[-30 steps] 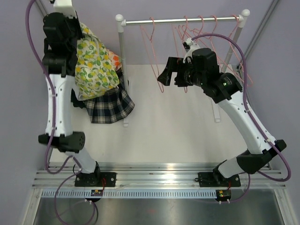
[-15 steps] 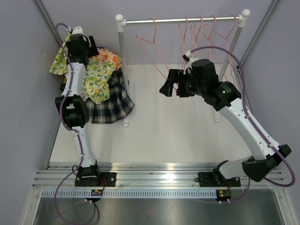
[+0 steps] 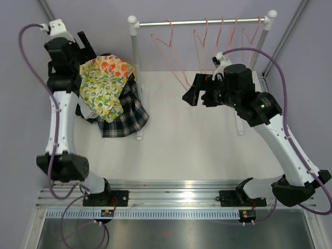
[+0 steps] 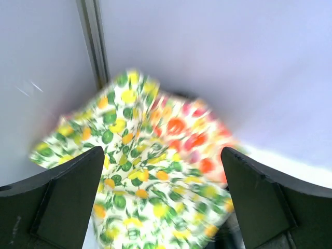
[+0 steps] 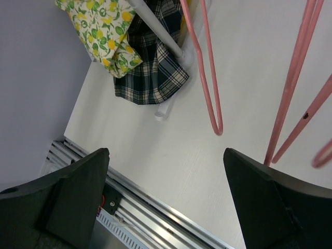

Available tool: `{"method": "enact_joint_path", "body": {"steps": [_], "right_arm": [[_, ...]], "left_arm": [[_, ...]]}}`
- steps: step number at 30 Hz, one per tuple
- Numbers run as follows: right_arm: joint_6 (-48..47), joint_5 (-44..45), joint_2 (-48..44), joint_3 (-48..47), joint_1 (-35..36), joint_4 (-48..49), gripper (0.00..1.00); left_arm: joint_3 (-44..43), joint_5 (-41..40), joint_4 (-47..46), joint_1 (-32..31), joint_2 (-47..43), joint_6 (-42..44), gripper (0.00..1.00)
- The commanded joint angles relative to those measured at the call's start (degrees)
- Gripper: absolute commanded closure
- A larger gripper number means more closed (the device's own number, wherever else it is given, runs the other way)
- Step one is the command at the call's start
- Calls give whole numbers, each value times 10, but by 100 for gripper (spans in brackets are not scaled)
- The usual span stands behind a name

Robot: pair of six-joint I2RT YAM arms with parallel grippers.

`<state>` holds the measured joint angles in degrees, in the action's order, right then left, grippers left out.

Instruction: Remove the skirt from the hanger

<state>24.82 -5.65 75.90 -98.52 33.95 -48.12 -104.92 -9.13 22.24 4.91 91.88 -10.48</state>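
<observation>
Three skirts are being observed on the counter (image 3: pixel 197 145), heaped together at the far left, beside the left post of the rack (image 3: pixel 199 22). The print skirts are lying on top, crumpled, and are covering most of the plaid skirt (image 3: pixel 122 119), whose hem is showing at the near side of the heap. No wire is being seen running through any garment.

One rack is being counted, with one rail and two posts. Five hangers (image 3: pixel 169 44) are being counted by their hooks on the rail, all pink and all bare. Their wires are overlapping toward the right, so the count is being given with that reserve.

The left end effector (image 3: pixel 87 45) is being held high at the far left corner, just beside the print skirts. In the left wrist view its fingers (image 4: pixel 67 197) are being held wide apart, with nothing between them. The print skirts are being seen blurred beyond them.

The right end effector (image 3: pixel 192 93) is being held above the middle of the counter, in front of the hangers. In the right wrist view it is likewise released and empty. One hanger (image 5: pixel 207 78) is hanging between its fingers in that view, clear of both, and two of the skirts are being seen at the upper left.
</observation>
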Motion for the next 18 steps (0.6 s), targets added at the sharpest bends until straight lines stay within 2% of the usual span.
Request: {"method": "enact_joint_path", "body": {"steps": [1,2,4,5,7,9,11,12,15,18], "right_arm": [[-14,15,-49,-27,-2,-16,1],[-10,13,-71,-19,-1,-11,1],[-2,13,-103,27,-2,13,1],[7,13,-142,47,-1,25,1],[16,13,-184,123,-1,65,1],[30,21,-245,195,-1,86,1],[43,35,-299,241,-1,103,1],[45,50,-316,283,-2,106,1],[47,77,-377,359,-2,118,0],[44,98,-433,441,-2,143,1]], "left_arm": [[75,21,-11,-30,-164,-9,1],[134,19,-2,-40,-198,-11,1],[210,-37,5,-97,-258,-23,1],[277,-55,15,-139,-325,-43,1],[350,-109,39,-172,-395,-83,1],[442,-93,54,-195,-499,-103,1],[498,-60,57,-196,-566,-83,1],[543,-38,57,-196,-637,-73,1],[596,-15,59,-196,-745,-40,1],[643,-26,62,-196,-800,-30,1]]}}
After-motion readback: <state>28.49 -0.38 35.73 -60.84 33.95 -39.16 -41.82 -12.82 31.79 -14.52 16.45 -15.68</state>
